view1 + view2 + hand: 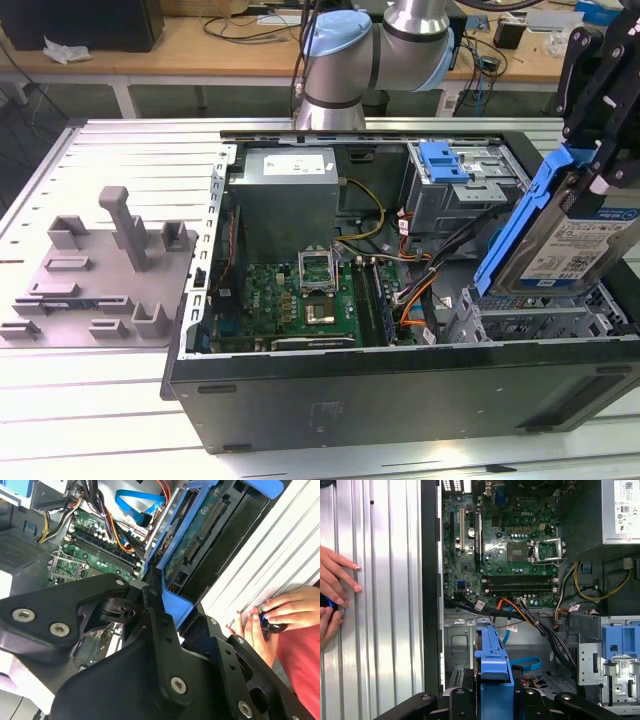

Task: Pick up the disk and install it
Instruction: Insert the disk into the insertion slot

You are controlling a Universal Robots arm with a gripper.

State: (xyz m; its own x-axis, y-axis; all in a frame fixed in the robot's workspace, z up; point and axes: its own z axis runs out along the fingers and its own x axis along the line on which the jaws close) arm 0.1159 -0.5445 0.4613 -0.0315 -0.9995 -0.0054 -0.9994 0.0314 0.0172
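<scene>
Disk (565, 240), silver metal in a blue plastic frame, sits clamped in the black gripper (600, 160), long axis slanting down over the open black computer case (400, 385).

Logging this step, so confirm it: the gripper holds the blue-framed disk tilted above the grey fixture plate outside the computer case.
One detail is wrong. In the exterior view the gripper holds the blue-framed disk tilted above the open computer case itself, towards the exterior view's right end of it, not over anything outside it.
</scene>
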